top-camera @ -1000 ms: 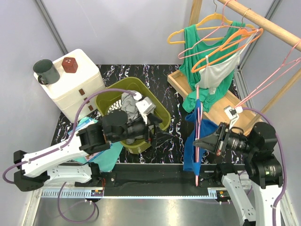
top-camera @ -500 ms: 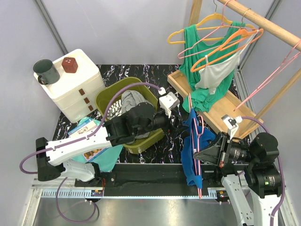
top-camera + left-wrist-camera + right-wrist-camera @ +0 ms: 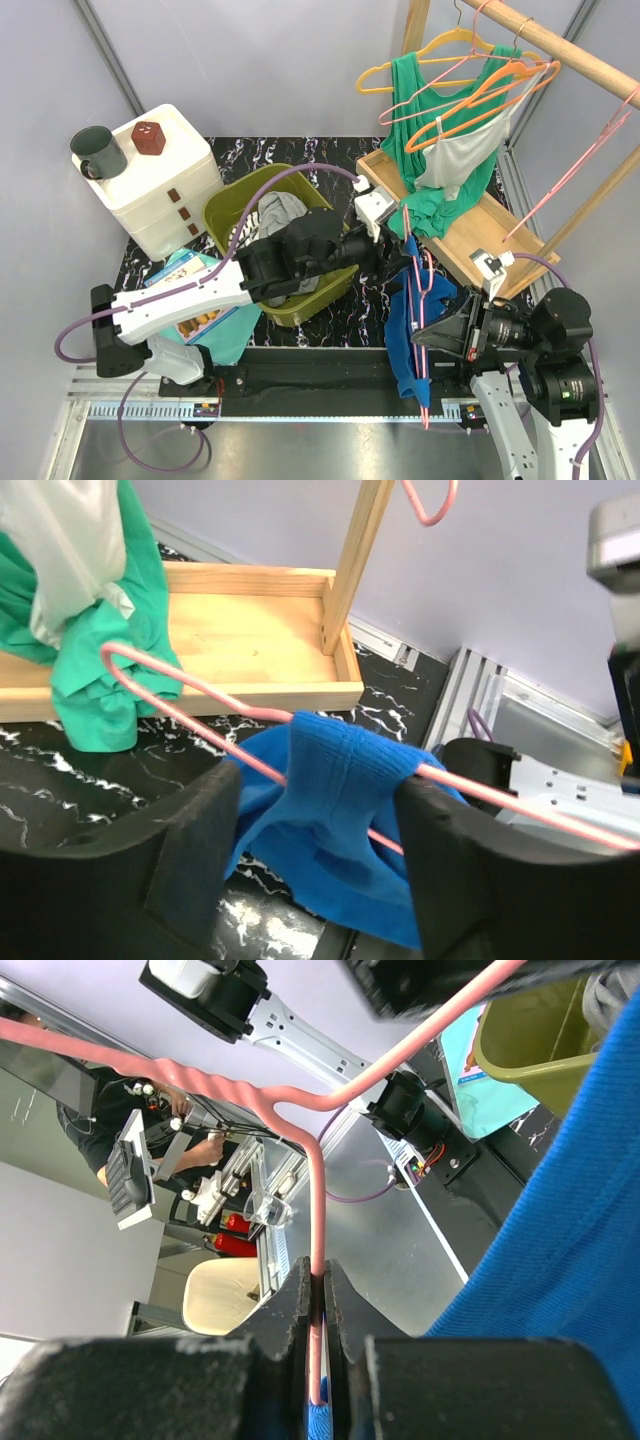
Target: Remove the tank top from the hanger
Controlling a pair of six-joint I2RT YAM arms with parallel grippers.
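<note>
I find nothing I can read. The teal packet (image 3: pixel 180 278) near the tabletop's near left corner carries print, but it is too small for me to make out.

Two robot arms share one build: glossy white shells between black cylindrical joints. On the left arm (image 3: pixel 185 300), a purple cable (image 3: pixel 310 170) arcs to a small white camera block (image 3: pixel 375 207) by the wrist. The right arm (image 3: pixel 560 322) carries a matching white camera block (image 3: pixel 490 263) and its own purple lead. The left gripper (image 3: pixel 318 810) has broad, matte black fingers (image 3: pixel 170 865). The right gripper (image 3: pixel 318 1280) has equally dark fingers (image 3: pixel 290 1310).
</note>
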